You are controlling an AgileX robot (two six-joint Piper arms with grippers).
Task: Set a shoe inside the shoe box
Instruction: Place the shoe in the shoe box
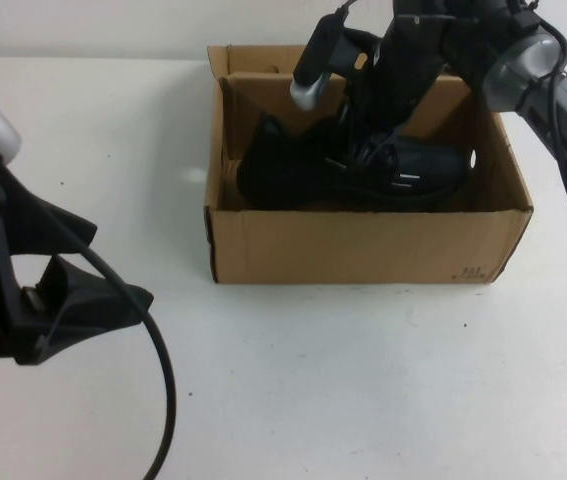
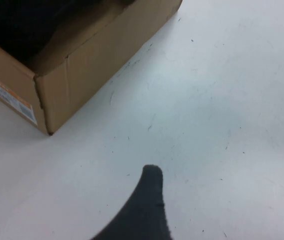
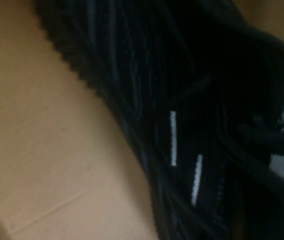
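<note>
The black shoe (image 1: 293,172) lies inside the brown cardboard shoe box (image 1: 363,245) at the far middle of the table, its toe toward the right. My right gripper (image 1: 371,150) reaches down into the box and is at the shoe's laces. The right wrist view is filled by the shoe's side (image 3: 182,100) with its white marks, above the box floor (image 3: 31,125). My left gripper (image 1: 121,265) hangs open and empty over the table at the near left. One of its fingers (image 2: 149,200) shows in the left wrist view, near the box's corner (image 2: 81,65).
The box's top flaps stand open at the back. White table surface (image 1: 363,380) lies in front of the box and on both sides. A black cable (image 1: 163,380) loops down from the left arm.
</note>
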